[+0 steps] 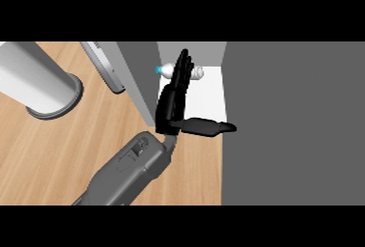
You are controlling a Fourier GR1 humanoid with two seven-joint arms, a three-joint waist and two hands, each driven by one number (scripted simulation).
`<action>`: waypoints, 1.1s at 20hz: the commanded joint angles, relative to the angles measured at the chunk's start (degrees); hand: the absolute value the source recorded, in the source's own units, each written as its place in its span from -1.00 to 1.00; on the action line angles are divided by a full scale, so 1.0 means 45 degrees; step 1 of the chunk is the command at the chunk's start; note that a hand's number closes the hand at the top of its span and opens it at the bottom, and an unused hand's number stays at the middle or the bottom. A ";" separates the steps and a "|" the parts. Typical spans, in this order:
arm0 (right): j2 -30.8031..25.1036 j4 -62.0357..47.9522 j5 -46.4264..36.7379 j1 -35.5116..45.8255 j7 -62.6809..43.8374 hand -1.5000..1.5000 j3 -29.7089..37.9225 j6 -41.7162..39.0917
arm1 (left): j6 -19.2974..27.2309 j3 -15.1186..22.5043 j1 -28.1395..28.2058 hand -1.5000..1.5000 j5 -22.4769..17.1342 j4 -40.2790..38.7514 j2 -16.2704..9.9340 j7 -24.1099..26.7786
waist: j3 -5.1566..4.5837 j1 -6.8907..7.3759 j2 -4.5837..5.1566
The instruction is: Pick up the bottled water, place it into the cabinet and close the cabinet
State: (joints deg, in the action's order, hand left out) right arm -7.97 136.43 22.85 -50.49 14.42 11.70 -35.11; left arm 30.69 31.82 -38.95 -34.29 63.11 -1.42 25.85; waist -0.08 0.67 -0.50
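Bottled water [197,72] lies on its side on the white floor of the cabinet [285,120], deep inside and under the fingers of the one hand in view, so it seems already placed. Left of that hand spreads the wooden desk [64,154] with a grey cylinder [39,82], and the open cabinet door [105,65] angles away. The hand [176,96], likely the left, is open, fingers straight, thumb out, holding nothing.
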 commanded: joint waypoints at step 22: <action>-0.1843 0.3596 -0.1889 -0.0034 -0.3280 1.00 -0.5061 -0.0866 | 0.0143 0.1330 0.8483 -1.00 0.0732 0.8993 -0.4070 0.0197 | -0.0040 -0.0109 0.0039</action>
State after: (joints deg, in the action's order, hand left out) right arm -15.85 137.38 20.37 -48.37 5.57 -7.18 -40.84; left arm 32.17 38.99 -4.33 -30.91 101.86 -17.72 24.95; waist -0.19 0.60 -0.34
